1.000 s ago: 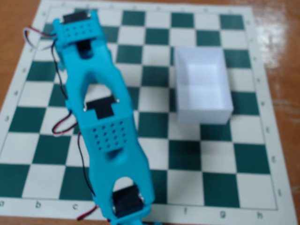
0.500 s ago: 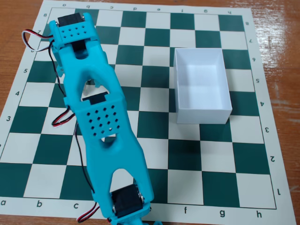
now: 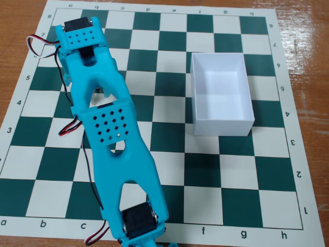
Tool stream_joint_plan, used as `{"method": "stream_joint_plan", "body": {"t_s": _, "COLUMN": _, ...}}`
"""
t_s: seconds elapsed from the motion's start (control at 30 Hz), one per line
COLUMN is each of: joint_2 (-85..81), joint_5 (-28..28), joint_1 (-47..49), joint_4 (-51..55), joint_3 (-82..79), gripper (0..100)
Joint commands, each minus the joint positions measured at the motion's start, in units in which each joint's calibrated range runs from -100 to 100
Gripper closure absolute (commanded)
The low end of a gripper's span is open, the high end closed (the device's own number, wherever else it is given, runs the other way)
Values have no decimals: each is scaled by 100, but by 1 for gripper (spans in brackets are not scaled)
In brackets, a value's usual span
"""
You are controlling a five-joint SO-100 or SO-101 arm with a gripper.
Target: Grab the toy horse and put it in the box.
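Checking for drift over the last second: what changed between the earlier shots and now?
Only the arm moved: its perforated middle section slid slightly up the fixed view, while its top end stayed near the board's upper left. No grab or release shows; the gripper and the horse are out of sight beneath the arm. The white box stayed put and empty on the chessboard. The earliest shot was just blurrier.

arm [image 3: 110, 128]: matt cyan plastic | box [image 3: 222, 125]: smooth matt white | table [image 3: 18, 20]: glossy wood
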State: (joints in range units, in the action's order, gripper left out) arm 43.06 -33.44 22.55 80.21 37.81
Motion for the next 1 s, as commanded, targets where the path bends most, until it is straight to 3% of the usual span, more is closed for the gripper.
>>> {"method": "stream_joint_plan", "body": {"t_s": 0.0, "joint_2": 65, "joint_5": 6, "joint_1": 30, "joint_4": 44, "joint_3": 357, "gripper": 63}}
{"method": "stream_joint_plan", "body": {"t_s": 0.37, "joint_2": 587, "joint_5": -58, "joint_1": -5, "joint_4": 35, "joint_3": 976, "gripper": 65}}
{"method": "stream_joint_plan", "body": {"t_s": 0.5, "joint_2": 641, "joint_5": -97, "joint_1": -5, "joint_4": 19, "joint_3": 985, "gripper": 74}}
{"method": "stream_joint_plan", "body": {"t_s": 0.67, "joint_2": 694, "joint_5": -87, "joint_1": -27, "joint_4": -14, "joint_3": 1067, "gripper": 100}}
{"method": "stream_joint_plan", "body": {"t_s": 0.97, "joint_2": 596, "joint_5": -102, "joint_1": -105, "joint_4": 69, "joint_3": 1085, "gripper": 100}}
